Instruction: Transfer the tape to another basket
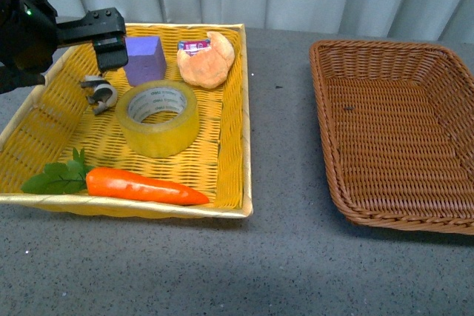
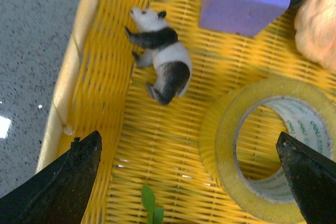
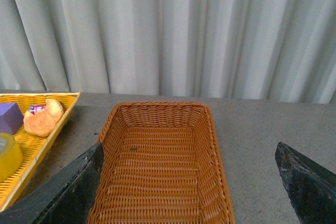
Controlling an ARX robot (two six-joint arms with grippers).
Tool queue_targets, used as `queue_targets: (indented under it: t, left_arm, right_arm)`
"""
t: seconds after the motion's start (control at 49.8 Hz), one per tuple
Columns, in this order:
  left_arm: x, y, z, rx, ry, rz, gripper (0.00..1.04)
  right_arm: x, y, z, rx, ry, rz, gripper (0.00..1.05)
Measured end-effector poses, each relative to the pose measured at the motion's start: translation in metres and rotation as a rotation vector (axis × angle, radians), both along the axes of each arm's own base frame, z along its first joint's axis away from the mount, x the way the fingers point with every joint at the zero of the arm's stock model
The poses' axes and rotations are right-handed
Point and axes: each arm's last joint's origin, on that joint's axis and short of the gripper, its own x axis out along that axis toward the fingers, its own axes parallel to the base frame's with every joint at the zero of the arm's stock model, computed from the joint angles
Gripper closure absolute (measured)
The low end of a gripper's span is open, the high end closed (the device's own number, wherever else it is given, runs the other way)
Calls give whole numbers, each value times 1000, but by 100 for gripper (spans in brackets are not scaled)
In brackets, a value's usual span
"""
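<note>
As things stand on the table (image 1: pixel 281 257): tape (image 1: pixel 157 118), lying flat mid yellow basket (image 1: pixel 133 209); left end effector (image 2: pixel 186 145), over that basket, spread wide, empty (right end effector (image 3: pixel 189 150) likewise, outside it); brown basket (image 1: pixel 326 109), beside it.

Bright even light, soft shadows; left wrist view slightly blurred, glare spot on table (image 2: pixel 31 35), perhaps lamp
</note>
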Motion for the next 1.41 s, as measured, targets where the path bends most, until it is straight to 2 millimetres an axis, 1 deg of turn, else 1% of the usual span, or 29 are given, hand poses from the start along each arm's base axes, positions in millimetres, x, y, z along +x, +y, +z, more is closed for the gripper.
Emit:
queue_targets:
  t: [0.241,0.402,0.562,0.763,0.864,0.904,0.984,1.024,1.105,1.145,1.165,1.205,1.306,1.346,1.406]
  left_arm:
    - [2,-12,-10,-27,75,-53,6]
    - [3,-20,-21,-19,126,-74,6]
    - [7,-22,-34,-28,161,-57,6]
    - [15,-22,-35,-20,168,-34,6]
    - [18,-22,-39,-13,183,-21,7]
    - [18,-22,-40,-7,188,-17,12]
    - [18,-22,-44,-1,205,-15,24]
    - [18,-22,-46,0,210,-11,33]
    - [20,-22,-46,-1,211,-11,43]
    - [21,-23,-46,-2,210,-11,51]
    - [21,-23,-46,-2,209,-11,52]
    - [22,-23,-46,-6,208,-6,59]
    - [23,-23,-44,-23,205,13,82]
    - [23,-23,-44,-31,203,17,88]
    - [23,-23,-44,-34,203,19,89]
  right_arm:
    - [0,0,0,0,0,0,9]
    - [0,0,0,0,0,0,9]
    - [0,0,0,0,0,0,9]
    - [0,0,0,0,0,0,9]
    - [0,0,0,0,0,0,9]
    - [0,0,0,0,0,0,9]
    - [0,0,0,0,0,0,9]
    - [0,0,0,0,0,0,9]
    - [0,0,0,0,0,0,9]
    - [0,0,0,0,0,0,9]
    - [0,0,0,0,0,0,9]
    - [0,0,0,0,0,0,9]
    - [0,0,0,0,0,0,9]
    - [0,0,0,0,0,0,9]
    - [0,0,0,0,0,0,9]
